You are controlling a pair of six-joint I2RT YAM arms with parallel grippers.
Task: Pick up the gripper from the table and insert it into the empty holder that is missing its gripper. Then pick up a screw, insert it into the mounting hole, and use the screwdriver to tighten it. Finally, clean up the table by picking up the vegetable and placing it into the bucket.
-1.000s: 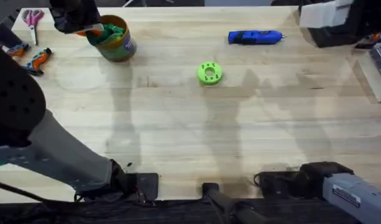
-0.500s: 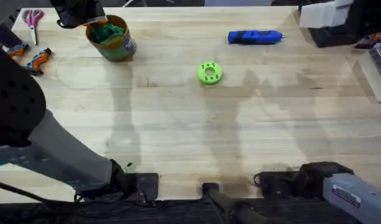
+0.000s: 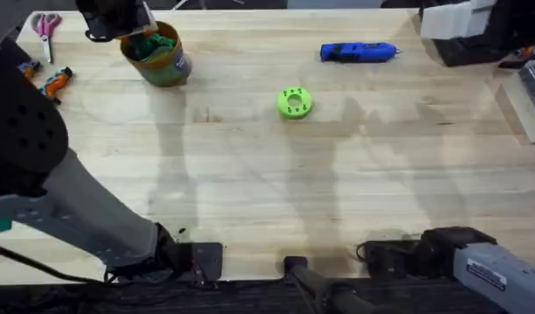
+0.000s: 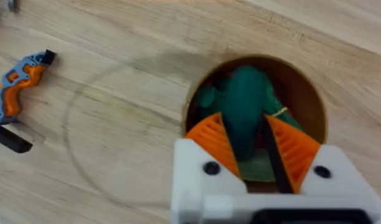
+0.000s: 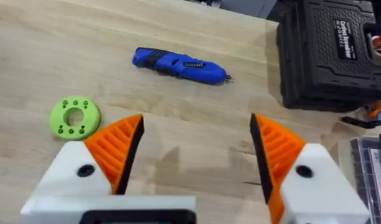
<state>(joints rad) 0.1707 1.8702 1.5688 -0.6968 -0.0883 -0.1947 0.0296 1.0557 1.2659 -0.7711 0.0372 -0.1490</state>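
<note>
The left gripper [image 4: 252, 146] is clamped on the vegetable [image 4: 246, 106] over the bucket [image 3: 156, 54] at the worktop's far-left corner; the right gripper [image 5: 193, 152] hangs with fingers apart; the screwdriver [image 3: 358, 52] lies by the far edge.

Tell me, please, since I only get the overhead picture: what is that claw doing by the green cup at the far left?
Observer: The left wrist view shows the left gripper clamped around the vegetable, with the vegetable's far end already inside the bucket.
Operator: And the other claw?
Observer: In the right wrist view, the right gripper is wide open and holds nothing. The screwdriver lies on the table beyond it.
</note>
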